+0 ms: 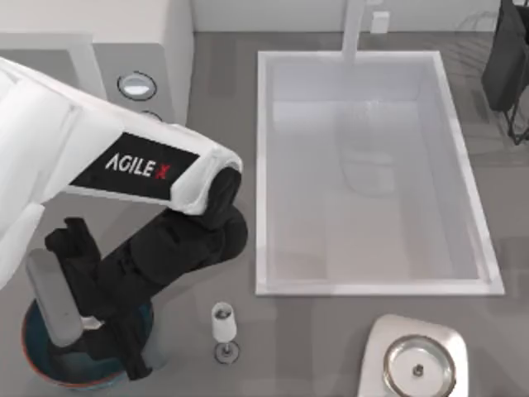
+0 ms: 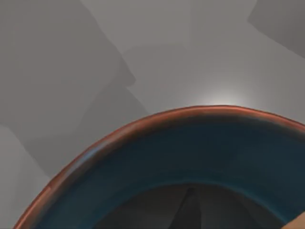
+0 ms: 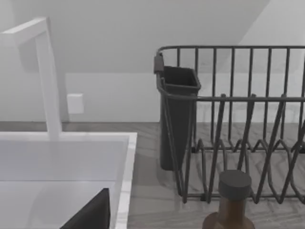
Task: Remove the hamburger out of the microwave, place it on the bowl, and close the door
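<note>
My left arm reaches in from the left, and its black left gripper (image 1: 116, 347) hangs over the deep-blue bowl (image 1: 43, 364) at the table's front left. The left wrist view looks down at the bowl's reddish-brown rim (image 2: 190, 113) and blue inner wall from close up. A tan sliver (image 2: 298, 222) shows at that picture's corner; I cannot tell if it is the hamburger. The white microwave (image 1: 91, 33) stands at the back left, one round knob (image 1: 136, 85) showing. The arm covers the lower part of its front, so the door is partly hidden. A dark wedge (image 3: 90, 214) in the right wrist view may belong to my right gripper.
A white sink (image 1: 264, 165) with a faucet (image 1: 355, 33) fills the middle. A small wine glass (image 1: 223, 327) stands right of the bowl. A steel dish on a silvery base (image 1: 417, 364) is at the front right. A dark dish rack (image 1: 508, 66) stands back right, a brown bottle (image 3: 231, 200) near it.
</note>
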### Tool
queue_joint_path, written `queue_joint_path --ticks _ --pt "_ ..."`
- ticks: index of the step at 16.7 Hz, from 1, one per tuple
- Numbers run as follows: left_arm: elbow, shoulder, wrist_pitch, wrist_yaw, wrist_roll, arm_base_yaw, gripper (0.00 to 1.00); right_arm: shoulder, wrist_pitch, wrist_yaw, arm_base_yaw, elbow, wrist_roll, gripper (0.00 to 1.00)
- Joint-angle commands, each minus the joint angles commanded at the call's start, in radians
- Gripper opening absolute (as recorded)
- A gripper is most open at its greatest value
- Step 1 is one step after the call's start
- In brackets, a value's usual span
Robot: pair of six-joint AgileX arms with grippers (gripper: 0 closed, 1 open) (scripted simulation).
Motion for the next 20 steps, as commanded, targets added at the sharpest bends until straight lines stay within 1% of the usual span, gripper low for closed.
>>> queue_joint_path --ticks 7,8,10,12,14,16,18,20 --pt "0.0 0.0 0.0 0.0 0.0 0.0 1.0 0.0 0.0 0.0 0.0 0.0 0.0 1.0" --pt "0.008 -0.07 -0.052 0.001 0.017 -0.016 1.0 0.0 0.0 0.0 0.0 0.0 0.0 1.0" --pt "0.005 -0.078 -0.045 0.001 0.027 -0.011 1.0 0.0 0.0 0.0 0.0 0.0 0.0 1.0" --pt "-0.014 -0.118 -0.007 0.006 0.077 0.011 1.0 0.0 0.0 0.0 0.0 0.0 0.0 1.0" --pt "-0.048 -0.189 0.06 0.016 0.167 0.048 1.0 0.0 0.0 0.0 0.0 0.0 0.0 1.0" --pt "-0.099 -0.291 0.152 0.031 0.304 0.098 1.0 0.0 0.0 0.0 0.0 0.0 0.0 1.0" --pt "-0.163 -0.418 0.261 0.053 0.48 0.156 1.0 0.0 0.0 0.0 0.0 0.0 0.0 1.0" --pt "-0.24 -0.564 0.383 0.079 0.695 0.218 1.0 0.0 0.0 0.0 0.0 0.0 0.0 1.0"
